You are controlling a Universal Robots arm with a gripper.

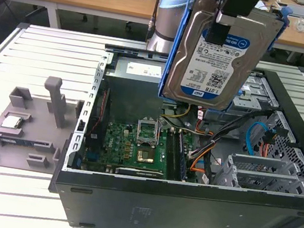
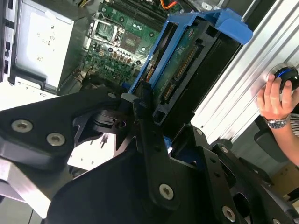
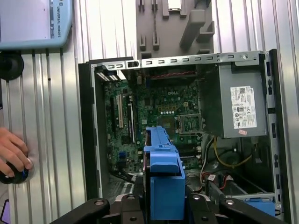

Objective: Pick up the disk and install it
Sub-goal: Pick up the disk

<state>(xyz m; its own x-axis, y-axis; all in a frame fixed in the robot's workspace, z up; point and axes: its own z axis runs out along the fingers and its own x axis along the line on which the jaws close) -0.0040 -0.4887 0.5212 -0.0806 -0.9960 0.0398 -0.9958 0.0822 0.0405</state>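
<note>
— Where is the disk (image 1: pixel 205 70)?
— It hangs from the pincer (image 1: pixel 220 32), which is pressed onto its upper end and pinches it. The drive stands nearly upright, slightly tilted, with its white-and-blue label turned toward the exterior view.

— How does the grip look up close?
— In the second wrist view the black fingers (image 2: pixel 139 112) close on one end of the blue rail frame (image 2: pixel 219 23). The drive's green circuit-board side stretches away beyond them.

— What lies under the pincer?
— The open computer case (image 1: pixel 183 211) lies on its side on the ribbed metal table (image 1: pixel 35 49). Below the held drive are the motherboard (image 1: pixel 129 145), its processor socket (image 1: pixel 146 157) and a bundle of orange cables (image 1: pixel 200 156). Lower and toward the exterior view's right stands the metal drive cage (image 1: pixel 270 173).

— Does the disk touch any of that?
— No. It is held up over the case's opening, apart from the board beneath.

— Anything farther from the pincer?
— A grey fixture plate (image 1: pixel 22 128) lies on the table beside the case, well off toward the exterior view's left. A small square silver chip (image 1: pixel 12 122) rests on it. In the first wrist view the power supply (image 3: pixel 238 107) fills one corner of the case. A person's hand (image 2: pixel 275 95) rests on a dark rounded device (image 2: pixel 285 77) at the table's edge.
</note>
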